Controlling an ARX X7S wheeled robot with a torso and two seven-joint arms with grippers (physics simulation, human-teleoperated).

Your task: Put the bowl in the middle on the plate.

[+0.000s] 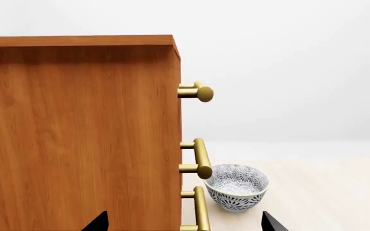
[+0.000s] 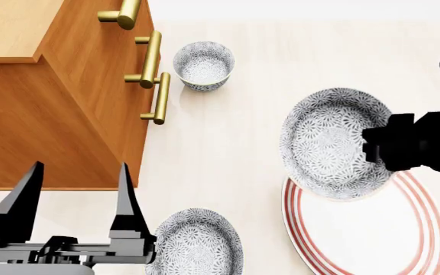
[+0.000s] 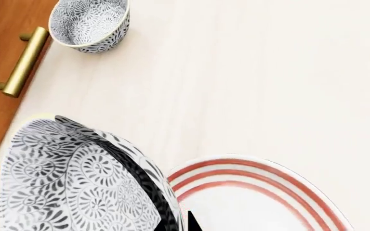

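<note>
Presently, right of centre in the head view, the right gripper (image 2: 384,150) clamps the rim of the round, flower-patterned bowl (image 2: 327,143), tilted above the flat red-ringed plate (image 2: 373,240); the left gripper (image 2: 75,189) stands empty, fingers spread.

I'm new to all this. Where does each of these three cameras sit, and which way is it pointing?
Head camera: high on the robot, looking down at the cabinet, three bowls and the plate; both claws show, left claw, right claw gripping the middle bowl.
Left wrist camera: low, facing the cabinet's side; only two black fingertips show.
Right wrist camera: just above the held bowl, over the plate's rim.
All three views share the far bowl by the brass handles.
</note>
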